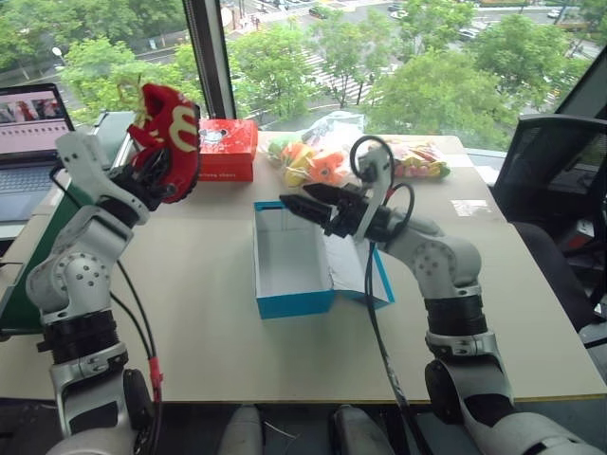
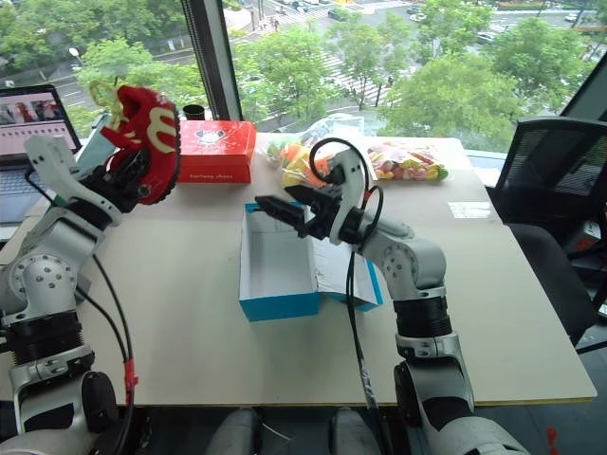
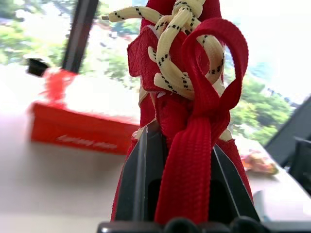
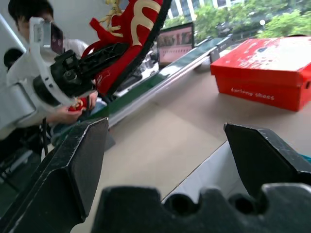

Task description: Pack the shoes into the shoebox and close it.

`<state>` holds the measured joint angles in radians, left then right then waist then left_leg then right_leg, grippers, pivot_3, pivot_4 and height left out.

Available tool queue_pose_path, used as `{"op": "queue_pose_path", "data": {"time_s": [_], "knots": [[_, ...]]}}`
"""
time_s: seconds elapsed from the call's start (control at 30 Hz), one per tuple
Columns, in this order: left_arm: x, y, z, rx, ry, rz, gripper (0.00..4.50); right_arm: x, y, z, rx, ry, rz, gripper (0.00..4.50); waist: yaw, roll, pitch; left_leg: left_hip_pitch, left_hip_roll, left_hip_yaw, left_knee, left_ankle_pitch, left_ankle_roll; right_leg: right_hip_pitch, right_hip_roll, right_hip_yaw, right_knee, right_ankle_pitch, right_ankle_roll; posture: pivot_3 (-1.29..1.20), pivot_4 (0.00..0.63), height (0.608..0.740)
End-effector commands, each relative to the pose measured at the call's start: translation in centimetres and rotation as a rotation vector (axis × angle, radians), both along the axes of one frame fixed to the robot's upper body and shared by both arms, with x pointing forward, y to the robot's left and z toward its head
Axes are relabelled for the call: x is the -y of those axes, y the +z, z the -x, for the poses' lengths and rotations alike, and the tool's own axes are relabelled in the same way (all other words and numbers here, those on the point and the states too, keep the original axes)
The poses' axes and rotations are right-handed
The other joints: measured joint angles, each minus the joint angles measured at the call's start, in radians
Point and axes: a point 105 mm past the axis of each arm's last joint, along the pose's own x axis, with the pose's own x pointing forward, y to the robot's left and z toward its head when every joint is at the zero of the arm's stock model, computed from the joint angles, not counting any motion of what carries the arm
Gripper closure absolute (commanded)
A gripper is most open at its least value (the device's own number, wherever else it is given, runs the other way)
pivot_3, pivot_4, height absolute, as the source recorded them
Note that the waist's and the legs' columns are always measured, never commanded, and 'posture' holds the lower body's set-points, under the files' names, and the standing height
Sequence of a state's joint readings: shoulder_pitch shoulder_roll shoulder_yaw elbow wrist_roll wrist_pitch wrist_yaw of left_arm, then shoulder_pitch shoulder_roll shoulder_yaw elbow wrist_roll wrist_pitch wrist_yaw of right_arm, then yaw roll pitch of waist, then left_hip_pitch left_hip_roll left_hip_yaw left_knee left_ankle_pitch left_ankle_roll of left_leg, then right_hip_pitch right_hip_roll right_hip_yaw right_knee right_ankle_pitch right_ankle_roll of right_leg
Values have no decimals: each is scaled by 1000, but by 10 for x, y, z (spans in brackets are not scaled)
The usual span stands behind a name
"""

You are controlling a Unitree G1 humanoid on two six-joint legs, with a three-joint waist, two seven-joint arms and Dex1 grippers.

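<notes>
While clamped on one red shoe [image 1: 169, 140], left gripper [image 1: 152, 175] raised over the table's [image 1: 190, 303] far left, fingers [image 3: 141, 179] pressed against the shoe's red fabric, sole facing right, yellow curved marking outward, yellowish laces [image 3: 182, 48] at the top. Held well clear of the tabletop, left of and well apart from the blue shoebox [image 1: 294, 301]. Shoebox open near table centre, white inside, nothing visible in it, lid folded down on its right side. Right gripper [image 1: 308, 209] poised above the box's far end, fingers [image 4: 77, 160] spread wide, gripping nothing, pointed left toward the held shoe. Red-orange box [image 1: 226, 148] on the far side between shoe and a bag of colourful items [image 1: 327, 156]. Laptop [image 1: 33, 133] at far left; a person [image 4: 34, 19] behind the left arm in the right wrist view.
</notes>
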<state>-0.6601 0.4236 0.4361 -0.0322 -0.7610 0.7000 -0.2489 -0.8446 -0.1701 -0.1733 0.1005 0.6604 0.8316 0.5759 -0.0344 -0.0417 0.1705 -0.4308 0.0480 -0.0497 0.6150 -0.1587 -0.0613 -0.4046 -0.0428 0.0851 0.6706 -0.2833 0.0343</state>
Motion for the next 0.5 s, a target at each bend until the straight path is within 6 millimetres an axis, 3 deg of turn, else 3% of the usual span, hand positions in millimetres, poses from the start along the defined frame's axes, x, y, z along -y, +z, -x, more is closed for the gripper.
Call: {"op": "queue_pose_path", "data": {"time_s": [0.03,0.2,0.33,0.5], "knots": [[36,16,5,48,-95,27,4424,12,36,-3,-16,-20,-131,0,-12,0,0,0,0,0,0,0,0,0,0,0,0,0,0,0,150,734],[74,14,5,45,-210,70,4424,14,56,0,-59,-18,-185,0,-24,1,1,0,0,0,0,0,0,0,0,0,0,0,0,0,150,734],[85,3,0,21,-214,92,4424,-3,43,11,-115,39,-102,0,-23,1,1,-1,-1,0,0,0,0,0,0,0,0,0,0,0,150,734],[106,8,4,35,-259,141,4424,-11,31,11,-186,31,-99,0,-19,1,1,-1,-1,0,1,0,0,0,0,0,0,0,0,0,150,734]]}}
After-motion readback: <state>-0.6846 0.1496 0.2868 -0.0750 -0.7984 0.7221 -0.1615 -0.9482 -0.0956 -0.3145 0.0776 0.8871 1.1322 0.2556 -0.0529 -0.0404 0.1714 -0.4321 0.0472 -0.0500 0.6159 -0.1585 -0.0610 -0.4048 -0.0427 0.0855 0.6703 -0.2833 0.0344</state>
